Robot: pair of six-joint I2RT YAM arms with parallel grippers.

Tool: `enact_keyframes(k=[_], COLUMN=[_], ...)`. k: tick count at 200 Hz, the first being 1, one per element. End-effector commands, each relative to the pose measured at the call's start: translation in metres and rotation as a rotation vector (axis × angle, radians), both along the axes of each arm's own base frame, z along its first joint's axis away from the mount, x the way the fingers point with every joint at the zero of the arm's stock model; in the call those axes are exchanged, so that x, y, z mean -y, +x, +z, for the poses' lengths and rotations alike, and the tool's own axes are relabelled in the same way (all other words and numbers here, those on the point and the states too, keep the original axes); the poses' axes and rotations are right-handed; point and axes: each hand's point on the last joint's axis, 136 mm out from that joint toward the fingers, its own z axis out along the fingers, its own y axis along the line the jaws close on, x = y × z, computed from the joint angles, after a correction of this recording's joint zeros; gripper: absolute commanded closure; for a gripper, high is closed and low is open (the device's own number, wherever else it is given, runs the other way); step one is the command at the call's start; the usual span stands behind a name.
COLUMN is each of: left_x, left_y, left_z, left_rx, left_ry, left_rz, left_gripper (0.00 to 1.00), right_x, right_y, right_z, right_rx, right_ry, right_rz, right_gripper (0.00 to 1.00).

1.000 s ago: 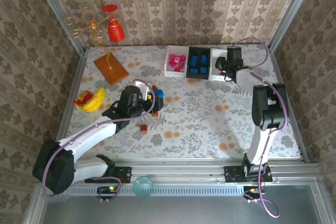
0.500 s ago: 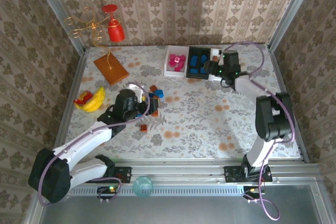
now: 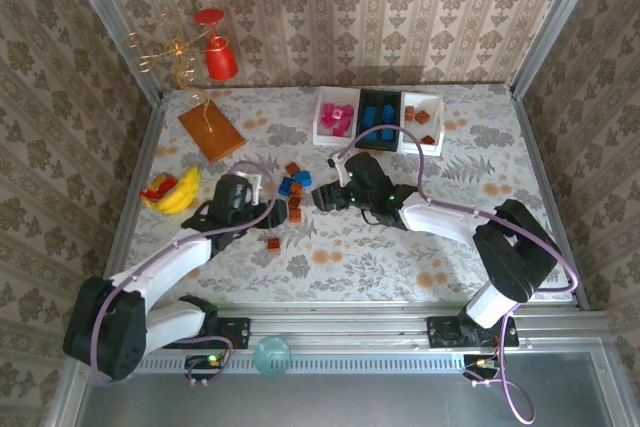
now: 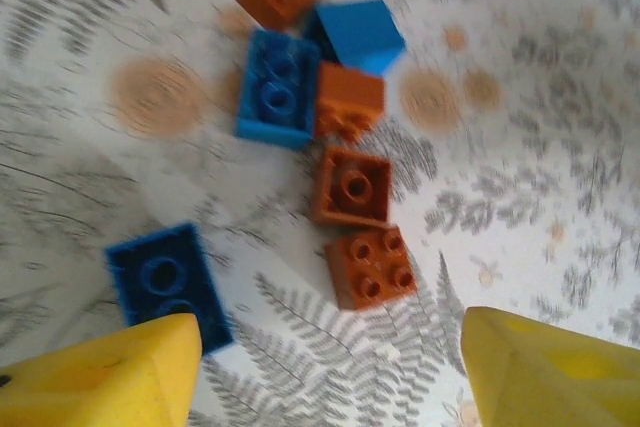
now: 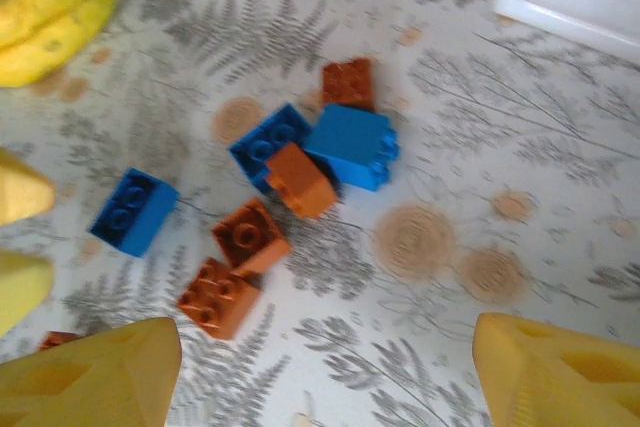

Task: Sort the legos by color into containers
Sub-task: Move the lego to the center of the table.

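Pink legos (image 3: pixel 338 117) in left tray (image 3: pixel 319 129), blue legos (image 3: pixel 373 133) black tray (image 3: pixel 361 107), brown legos (image 3: pixel 423 117) right tray (image 3: pixel 439 132); both jaws gape empty

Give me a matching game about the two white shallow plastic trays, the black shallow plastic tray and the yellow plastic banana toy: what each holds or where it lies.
Column one:
1. left white shallow plastic tray
2. black shallow plastic tray
3. right white shallow plastic tray
4. yellow plastic banana toy

Column two:
a. holds brown-orange plastic bricks
b. lies near the left edge of the floral table
c. holds blue plastic bricks
d. holds pink plastic bricks

Pairs: 1-d, 2-c, 3-a, 4-b.
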Motion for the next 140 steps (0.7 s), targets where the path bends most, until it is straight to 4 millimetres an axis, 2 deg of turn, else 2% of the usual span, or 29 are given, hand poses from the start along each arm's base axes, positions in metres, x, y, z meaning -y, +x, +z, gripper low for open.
enact_keyframes(k=[1,42,81,95,112,121,124,140], left_x=[0.013,0.035,0.067,0.089,0.112,0.114,0.114,0.101], left_y=[0.000,0.007,0.009,0.005,0.001,0.001,0.002,0.008], left_z=[-0.004,-0.030,-0.048,-0.043,-0.028,-0.023,-0.021,-0.019], left_rx=[-0.015,-0.084,-0.133,-0.129,-0.090,-0.077,-0.068,-0.055], left_ry=[0.058,0.071,0.007,-0.064,-0.173,-0.214,-0.225,-0.244], left_rz=[-0.039,-0.067,-0.128,-0.187,-0.246,-0.243,-0.240,-0.196], left_gripper=[0.34,0.37,0.38,0.38,0.38,0.39,0.39,0.39], right_x=[0.029,0.063,0.083,0.090,0.101,0.105,0.106,0.109], right_y=[0.003,-0.006,-0.009,-0.010,-0.013,-0.015,-0.016,-0.021], right_z=[-0.006,-0.015,-0.019,-0.020,-0.020,-0.025,-0.017,-0.017], right_rx=[0.038,0.038,0.028,0.029,0.036,0.036,0.053,0.058], right_ry=[-0.044,-0.064,-0.069,-0.064,-0.052,-0.059,-0.043,-0.034], right_rz=[-0.108,-0.205,-0.247,-0.269,-0.301,-0.315,-0.317,-0.320], right_gripper=[0.20,0.18,0.17,0.16,0.16,0.16,0.16,0.16])
